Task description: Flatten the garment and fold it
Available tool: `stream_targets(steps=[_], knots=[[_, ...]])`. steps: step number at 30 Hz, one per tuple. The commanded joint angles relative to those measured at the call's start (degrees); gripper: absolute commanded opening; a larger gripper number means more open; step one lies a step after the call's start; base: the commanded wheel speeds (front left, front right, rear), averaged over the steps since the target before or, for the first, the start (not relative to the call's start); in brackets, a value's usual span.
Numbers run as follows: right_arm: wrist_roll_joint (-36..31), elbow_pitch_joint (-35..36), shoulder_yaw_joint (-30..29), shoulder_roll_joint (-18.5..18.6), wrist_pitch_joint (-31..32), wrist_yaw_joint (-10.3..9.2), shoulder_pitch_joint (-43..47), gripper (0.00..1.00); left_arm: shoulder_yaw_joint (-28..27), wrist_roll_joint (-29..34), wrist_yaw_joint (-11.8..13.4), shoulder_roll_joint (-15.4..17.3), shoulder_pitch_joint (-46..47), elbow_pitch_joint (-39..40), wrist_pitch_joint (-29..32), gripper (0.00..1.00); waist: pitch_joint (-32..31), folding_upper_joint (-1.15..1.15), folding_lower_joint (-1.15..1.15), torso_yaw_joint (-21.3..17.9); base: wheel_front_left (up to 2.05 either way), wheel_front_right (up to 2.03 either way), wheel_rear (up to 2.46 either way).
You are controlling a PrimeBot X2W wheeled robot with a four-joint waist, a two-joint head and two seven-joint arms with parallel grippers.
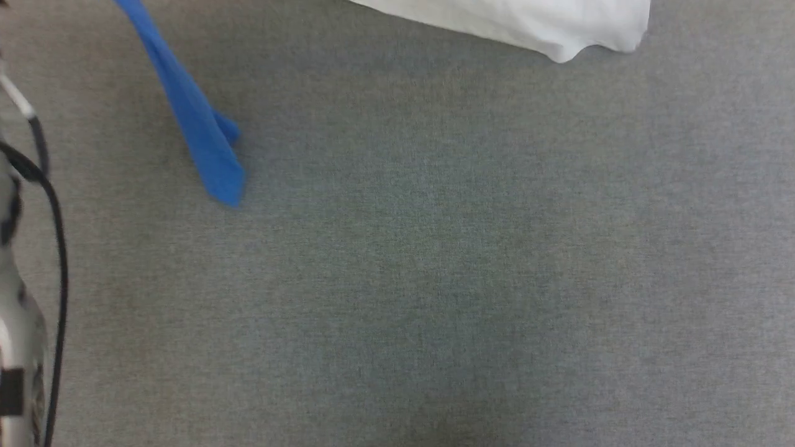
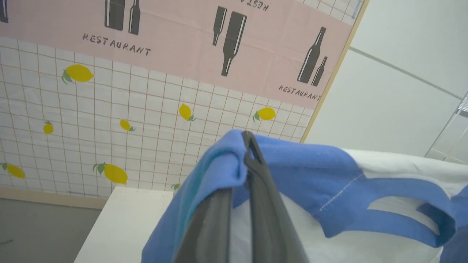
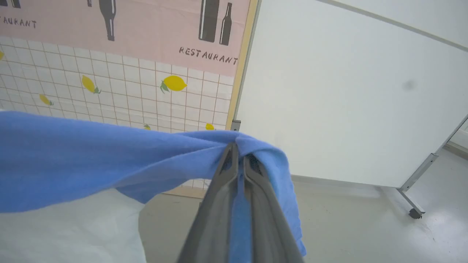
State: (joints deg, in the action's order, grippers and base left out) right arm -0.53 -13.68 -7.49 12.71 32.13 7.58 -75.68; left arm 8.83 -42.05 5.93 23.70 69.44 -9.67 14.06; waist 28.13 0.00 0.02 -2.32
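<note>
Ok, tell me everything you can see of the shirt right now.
The shirt is soft, knit-looking cloth: a white body with bright blue sleeves and trim, stitched at the seam. It is held up and bunched, not flat. The left gripper is shut on one blue fold, the right gripper on another. In the head view a blue sleeve dangles over the grey surface; whether it touches is unclear.

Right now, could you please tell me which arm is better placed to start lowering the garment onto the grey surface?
Probably the left. The left gripper and right gripper both pinch the garment by blue cloth, but its blue sleeve dangles over the grey surface on the left side.
</note>
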Motion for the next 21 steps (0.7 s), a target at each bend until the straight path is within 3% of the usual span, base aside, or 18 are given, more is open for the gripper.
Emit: stream_targets(steps=[1,6,12,17,21], knots=[[-1.37,-1.07,-0.63,-0.45,-2.21,-0.09,-3.30,0.00,-1.15,0.71,0.62,0.29,3.32,-0.93,-1.79,0.00,4.05,0.00,-0.02,-0.92,0.00,0.00,0.00],[-5.04,-4.81,-3.03,-2.46,-11.09,-0.09,-12.48,0.00,-4.13,1.17,0.88,-0.52,11.47,-4.67,-8.50,0.00,5.09,0.00,-0.02,-0.56,0.00,0.00,0.00],[-6.75,-10.06,-3.90,-3.49,-16.92,-0.09,-17.80,0.00,-4.57,0.23,-1.74,-1.26,15.34,-9.62,-11.82,0.00,5.05,0.00,-0.02,0.47,0.00,0.00,0.00],[-4.09,-15.74,-2.19,-2.61,-17.04,-0.09,-13.37,0.00,-1.59,0.29,-5.00,-1.16,9.68,-14.31,-10.40,0.00,4.36,0.00,-0.02,1.27,0.00,0.00,0.00],[-0.15,-18.90,0.65,-1.77,-16.23,-0.09,-4.35,0.00,1.26,0.79,-7.24,-0.75,1.33,-17.12,-9.13,0.00,2.27,0.00,-0.02,1.39,0.00,0.00,0.00]])
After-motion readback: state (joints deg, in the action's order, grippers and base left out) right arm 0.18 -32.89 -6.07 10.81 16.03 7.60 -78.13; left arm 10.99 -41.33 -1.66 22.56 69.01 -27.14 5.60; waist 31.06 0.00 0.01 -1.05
